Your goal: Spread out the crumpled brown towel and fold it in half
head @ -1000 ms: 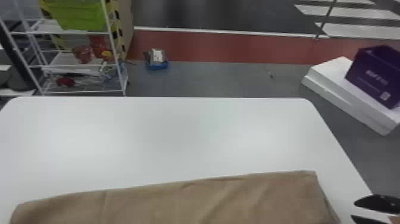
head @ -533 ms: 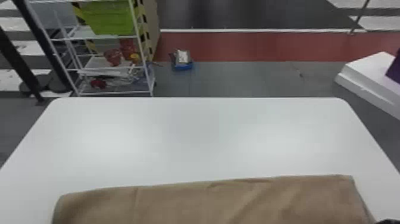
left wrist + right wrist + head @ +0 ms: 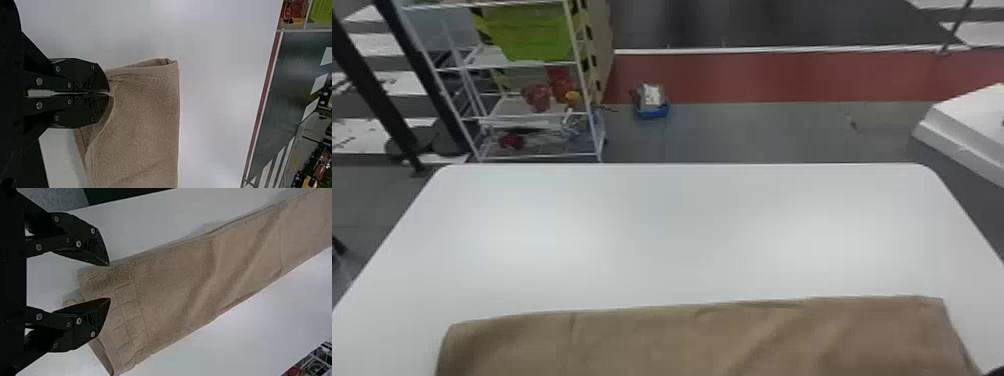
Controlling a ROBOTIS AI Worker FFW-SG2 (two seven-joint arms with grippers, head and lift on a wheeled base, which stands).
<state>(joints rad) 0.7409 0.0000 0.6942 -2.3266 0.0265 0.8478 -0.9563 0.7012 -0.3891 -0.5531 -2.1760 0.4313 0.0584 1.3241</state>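
Two grippers attend one brown towel (image 3: 682, 340), which lies as a long strip on the white table (image 3: 662, 240), across the part nearest the robot. Its far edge runs fairly straight, and soft creases slant over its right half. At the robot's left, the left gripper (image 3: 109, 93) has its fingers closed together on the towel's edge, pinching the cloth, which puckers at the tips. A loose edge curves away from the pinch, and one corner beyond it is doubled over.

At the other end, the right gripper (image 3: 996, 372) just enters the head view's near right corner. In its wrist view, the right gripper (image 3: 110, 282) is partly open and empty, with cloth visible between its fingertips. A checked band crosses that end of the towel.

Past the table, a white rack (image 3: 598, 130) holding a green bin (image 3: 532, 35) stands on the floor (image 3: 757, 130).
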